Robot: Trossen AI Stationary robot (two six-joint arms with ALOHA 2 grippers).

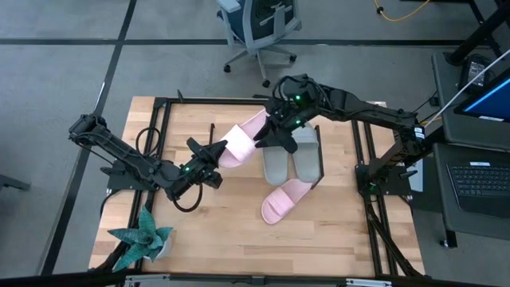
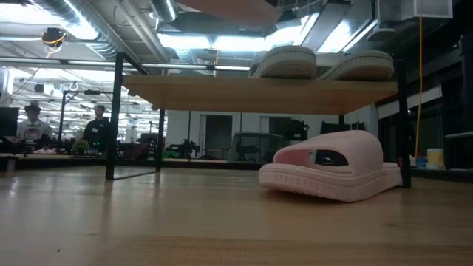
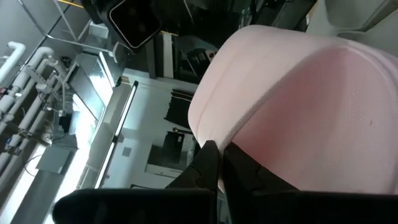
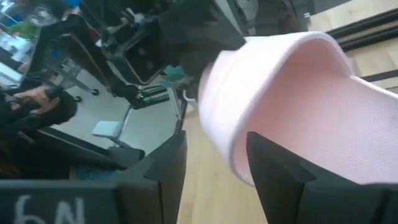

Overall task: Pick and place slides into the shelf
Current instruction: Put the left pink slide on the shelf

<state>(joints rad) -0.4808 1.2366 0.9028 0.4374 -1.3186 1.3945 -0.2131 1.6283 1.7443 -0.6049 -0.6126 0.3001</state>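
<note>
A pink slide (image 1: 241,141) hangs in the air between both arms, above the table (image 1: 335,239). The left gripper (image 1: 217,151) has its fingers (image 3: 211,163) clenched on one end of that slide, pinching its edge so the foam rises straight off the fingertips. The right gripper (image 1: 275,126) is at the slide's other end; its fingers (image 4: 273,171) stand spread, with the slide's rim (image 4: 261,93) passing between them, and whether they press on it cannot be told.

Two grey-green slides (image 1: 292,156) lie side by side on the shelf (image 2: 259,94), just beyond the right gripper's fingers; from the low view their soles (image 2: 325,65) rest on top of the board. A second pink slide (image 2: 332,174) lies on the table under the shelf's near edge, well apart from both sets of fingers.

A teal plant (image 1: 142,239) sits at the table's corner, on the left arm's side.
</note>
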